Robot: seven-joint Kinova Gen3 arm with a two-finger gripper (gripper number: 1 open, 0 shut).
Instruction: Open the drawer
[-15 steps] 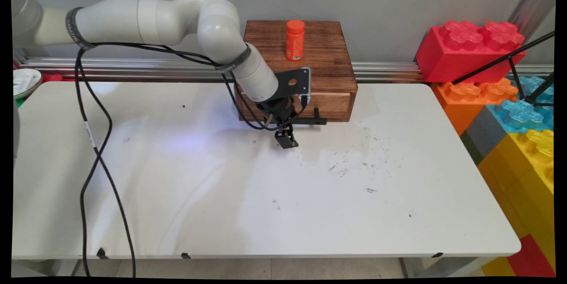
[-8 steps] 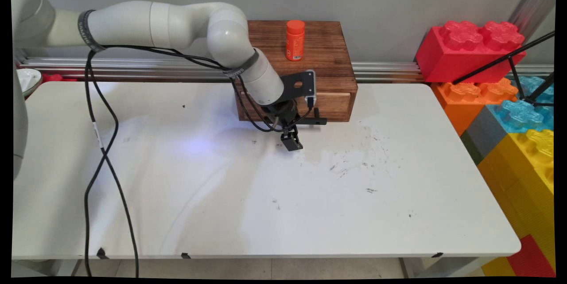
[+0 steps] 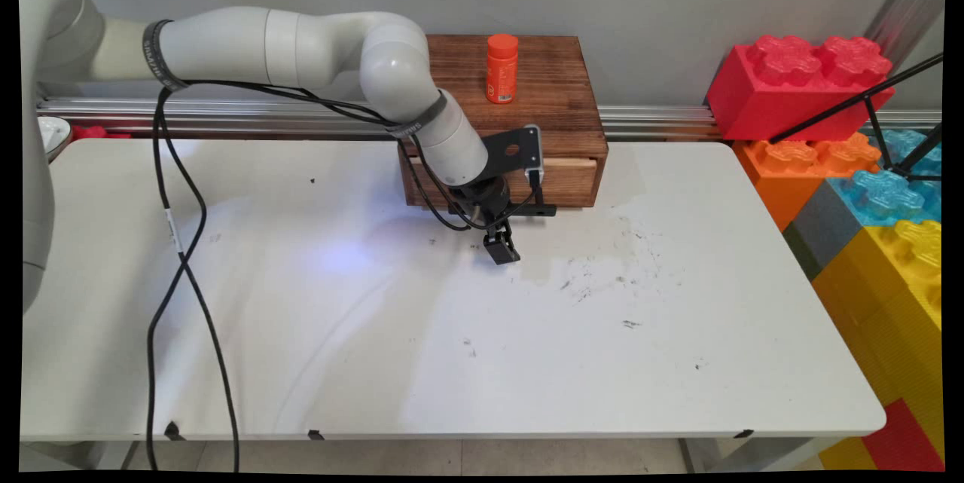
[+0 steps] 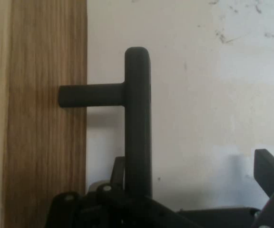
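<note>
Just beside the gripper (image 3: pixel 502 248), a black drawer handle (image 4: pixel 137 118) runs lengthwise between its spread fingers. The wooden drawer (image 3: pixel 561 180) lies behind.

No legible text, perhaps bottle (image 3: pixel 501 68) print

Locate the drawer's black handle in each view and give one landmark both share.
Main view: the black handle juts from the wooden box's front, mostly hidden behind the gripper.
Hand view: handle runs vertically at centre, its post meeting the wood at left.
Shared landmark: the drawer front.
</note>
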